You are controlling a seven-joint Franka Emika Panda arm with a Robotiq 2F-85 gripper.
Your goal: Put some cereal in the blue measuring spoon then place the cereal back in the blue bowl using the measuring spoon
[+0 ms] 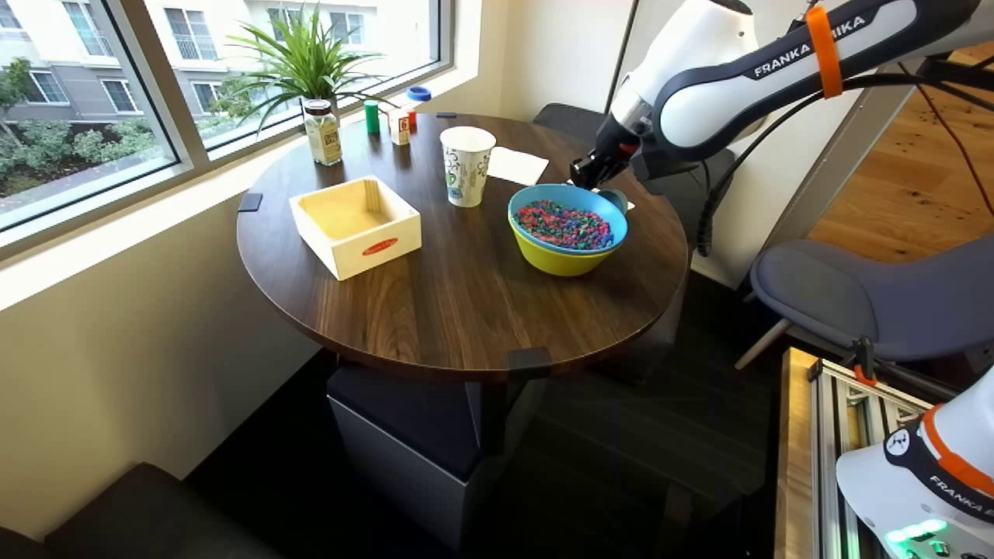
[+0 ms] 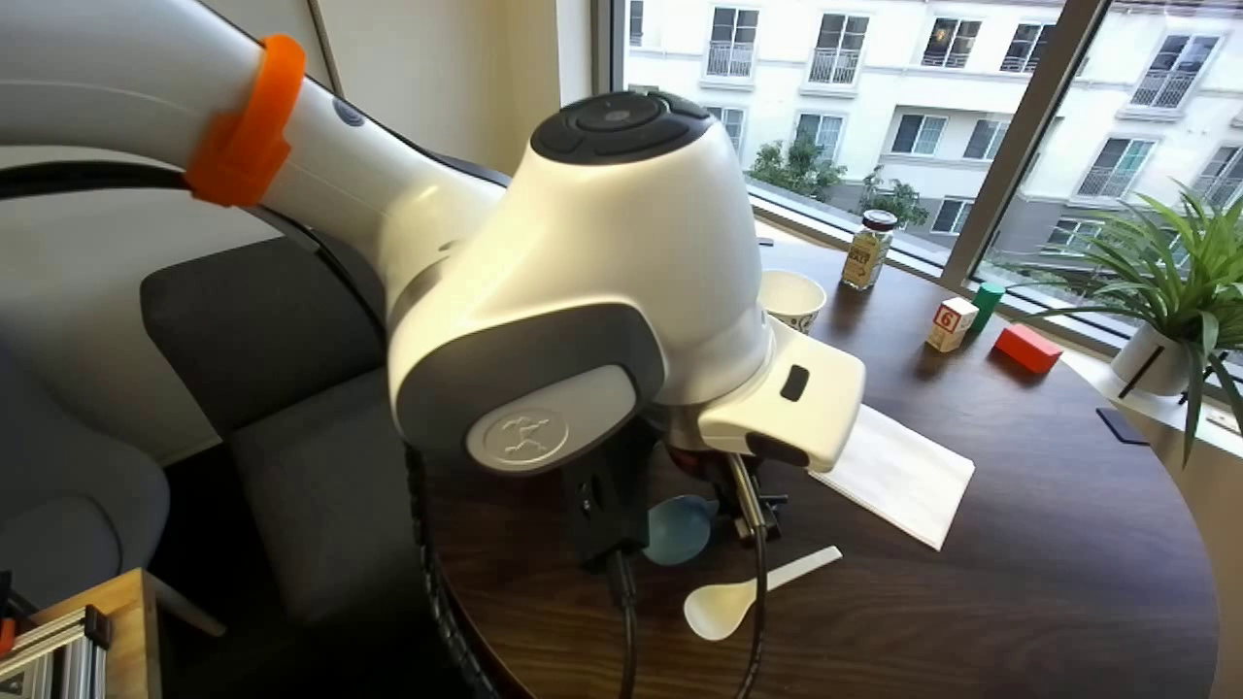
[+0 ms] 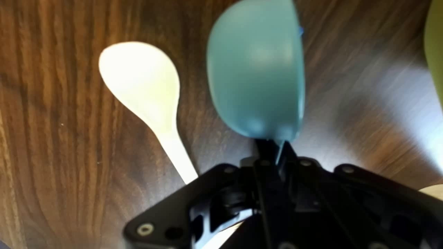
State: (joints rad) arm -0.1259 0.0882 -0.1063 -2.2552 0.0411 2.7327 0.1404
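Observation:
The blue measuring spoon [image 3: 256,69] hangs in my gripper [image 3: 275,147], which is shut on its handle. Its scoop is turned on its side in the wrist view, with the rim toward the right; its inside is hidden there. The spoon also shows in both exterior views [image 1: 616,200] [image 2: 678,531], beside the bowl. The blue bowl [image 1: 563,264] sits inside a yellow-green bowl, and holds the multicoloured cereal [image 1: 565,225]. The yellow-green bowl's wall shows at the right edge of the wrist view [image 3: 435,48]. My gripper [image 1: 582,172] is just behind the bowl.
A white spoon [image 3: 142,76] lies on the table close to the gripper. A white napkin [image 1: 516,165] and a paper cup [image 1: 467,167] stand near the bowl. A wooden tray [image 1: 377,247], a salt jar [image 1: 323,133] and small blocks [image 1: 399,126] are farther off.

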